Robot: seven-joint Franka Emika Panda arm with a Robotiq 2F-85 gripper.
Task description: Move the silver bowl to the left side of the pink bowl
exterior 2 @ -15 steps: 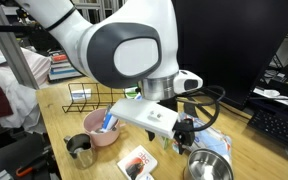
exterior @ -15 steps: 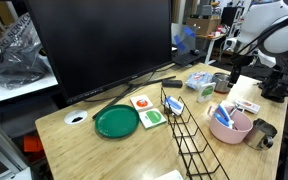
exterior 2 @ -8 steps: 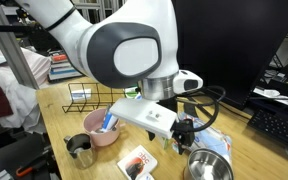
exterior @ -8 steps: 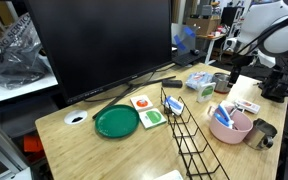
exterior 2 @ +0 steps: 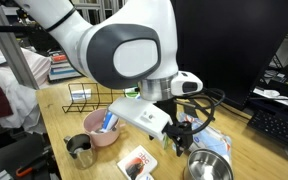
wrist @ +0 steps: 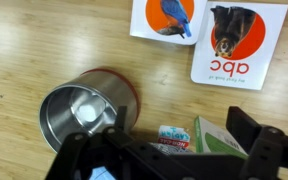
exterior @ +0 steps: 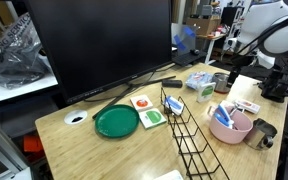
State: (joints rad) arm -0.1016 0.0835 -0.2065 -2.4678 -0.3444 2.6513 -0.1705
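Note:
The silver bowl (wrist: 79, 110) is shiny metal and stands upright on the wooden table; it also shows in an exterior view (exterior 2: 209, 167). My gripper (wrist: 182, 126) is open and empty, just beside the bowl, over a small packet (wrist: 170, 136) and a green box (wrist: 220, 138). In an exterior view my gripper (exterior 2: 184, 133) hangs low by the bowl. The pink bowl (exterior 2: 105, 133) holds blue items and stands apart from the silver bowl, near a wire rack; it shows in both exterior views (exterior: 231, 127).
A small metal cup (exterior 2: 81, 150) stands by the pink bowl. Two picture cards (wrist: 162, 15) lie beyond the silver bowl. A green plate (exterior: 116, 121), a black wire rack (exterior: 189, 135) and a large monitor (exterior: 99, 45) share the table.
My gripper has turned a little in place near the silver bowl. Nothing else has moved.

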